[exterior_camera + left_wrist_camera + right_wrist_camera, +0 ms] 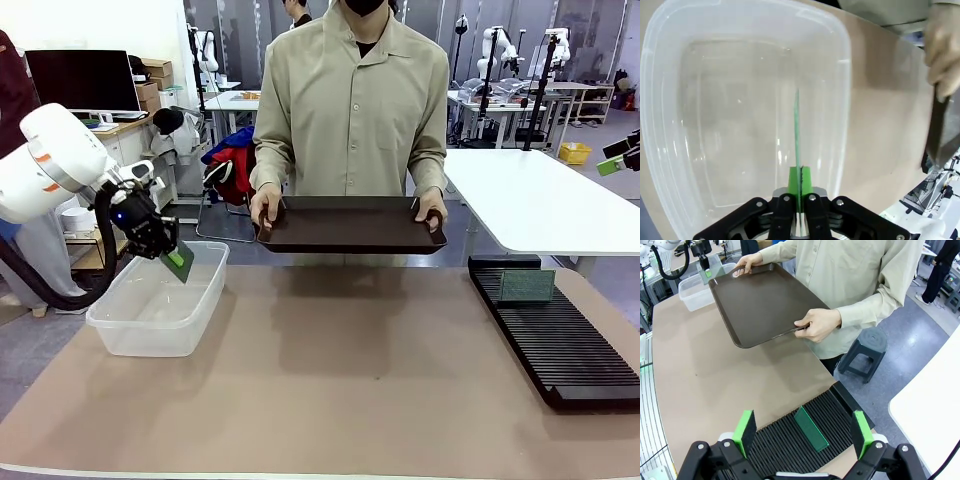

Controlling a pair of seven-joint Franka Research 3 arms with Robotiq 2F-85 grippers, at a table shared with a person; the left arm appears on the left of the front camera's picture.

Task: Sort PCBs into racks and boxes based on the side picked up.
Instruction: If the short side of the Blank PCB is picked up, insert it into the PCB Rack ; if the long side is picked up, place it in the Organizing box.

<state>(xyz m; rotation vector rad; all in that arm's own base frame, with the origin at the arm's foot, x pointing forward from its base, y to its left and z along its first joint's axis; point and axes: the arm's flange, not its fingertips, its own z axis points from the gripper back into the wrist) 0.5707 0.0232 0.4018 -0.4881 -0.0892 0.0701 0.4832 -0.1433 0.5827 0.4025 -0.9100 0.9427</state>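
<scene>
Front view: the left end effector (172, 252) grips a green PCB (181, 262) over the clear tub (160, 300); a second PCB (527, 286) stands in the black rack (560, 335). A person holds a brown tray (350, 224)

Left wrist view: the board (797, 135) hangs edge-on above the tub (740, 100)

Right wrist view: the right end effector (802, 432) gapes wide above the racked PCB (811, 429)

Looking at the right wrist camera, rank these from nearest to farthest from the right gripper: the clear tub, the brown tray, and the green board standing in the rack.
1. The green board, standing in the black rack just beyond the open right gripper.
2. The brown tray, held by the person mid-frame.
3. The clear tub, at the far table end, upper left.
</scene>
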